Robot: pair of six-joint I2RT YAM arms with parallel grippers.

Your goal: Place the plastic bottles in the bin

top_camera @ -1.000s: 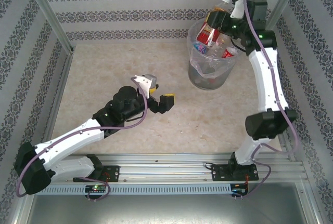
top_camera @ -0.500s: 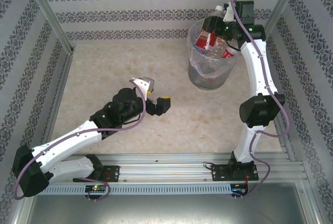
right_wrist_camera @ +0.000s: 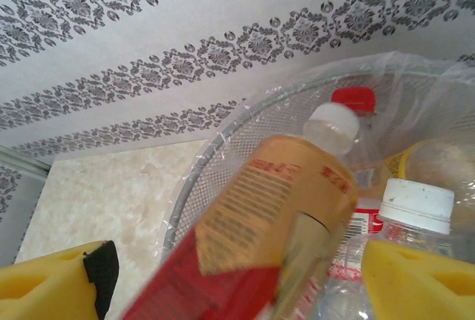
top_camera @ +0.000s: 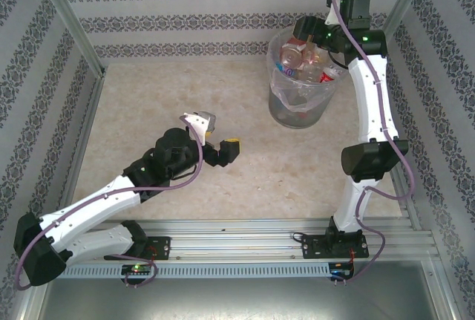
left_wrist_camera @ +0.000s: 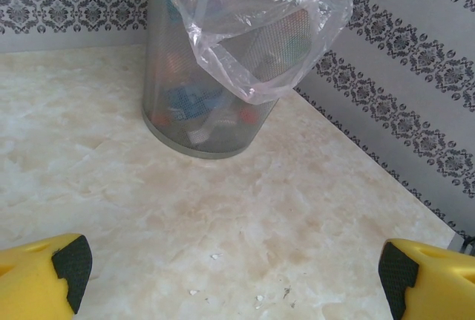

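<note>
Left gripper (top_camera: 217,134) (left_wrist_camera: 234,268): near, left of centre, jaws spread wide, nothing between them.
Table (top_camera: 133,97): open surface runs from there to the left and far walls (top_camera: 223,15).
Bin (top_camera: 276,101) (left_wrist_camera: 171,75): far right, near the corner, liner (left_wrist_camera: 297,45) draped over its rim.
Plastic bottles (top_camera: 300,56): heaped inside, up to the rim.
Right gripper (top_camera: 303,36) (right_wrist_camera: 256,275): over the far rim, jaws apart; the orange-labelled bottle (right_wrist_camera: 282,209) between them is blurred and seemingly loose.

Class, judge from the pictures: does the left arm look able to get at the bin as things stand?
Probably yes: the open left gripper faces the bin across the table, with nothing standing between them.
</note>
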